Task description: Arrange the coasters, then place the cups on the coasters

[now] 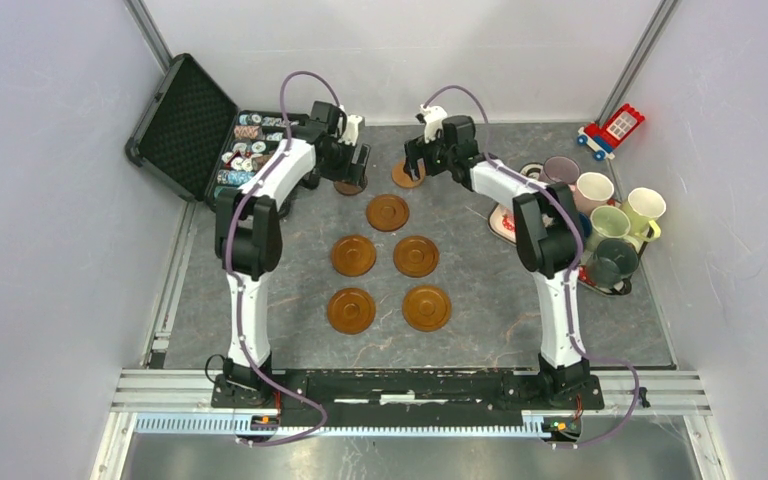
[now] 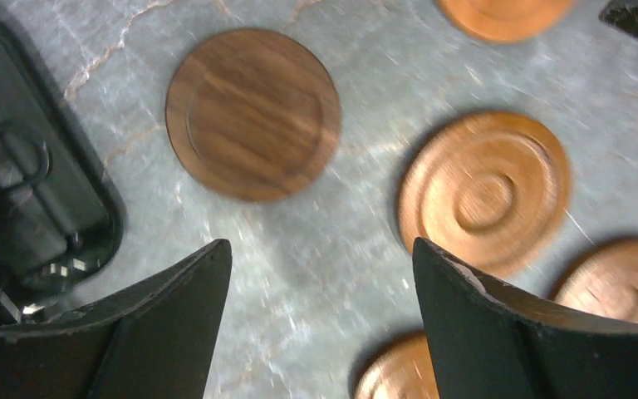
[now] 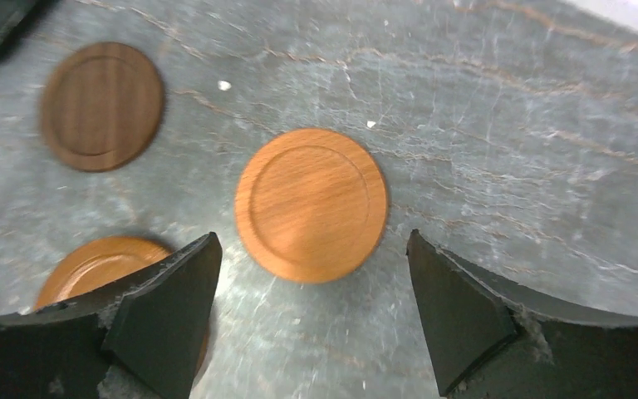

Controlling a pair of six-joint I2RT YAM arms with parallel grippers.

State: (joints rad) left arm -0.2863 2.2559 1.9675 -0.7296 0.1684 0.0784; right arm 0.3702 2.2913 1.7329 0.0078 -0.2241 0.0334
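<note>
Open black case (image 1: pixel 182 118) with rows of patterned rolls (image 1: pixel 250 150) far-left on grey marbled surface (image 1: pixel 480 300), red-blue toy brick vehicle (image 1: pixel 612 130) far-right, white printed tray (image 1: pixel 505 222) right.

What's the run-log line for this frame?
left tool open, above dark coaster | right tool open, above orange coaster | cups unplaced, clustered right

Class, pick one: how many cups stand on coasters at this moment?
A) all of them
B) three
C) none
C: the cups stand bunched together at the right, apart from the coasters, which lie bare.
</note>
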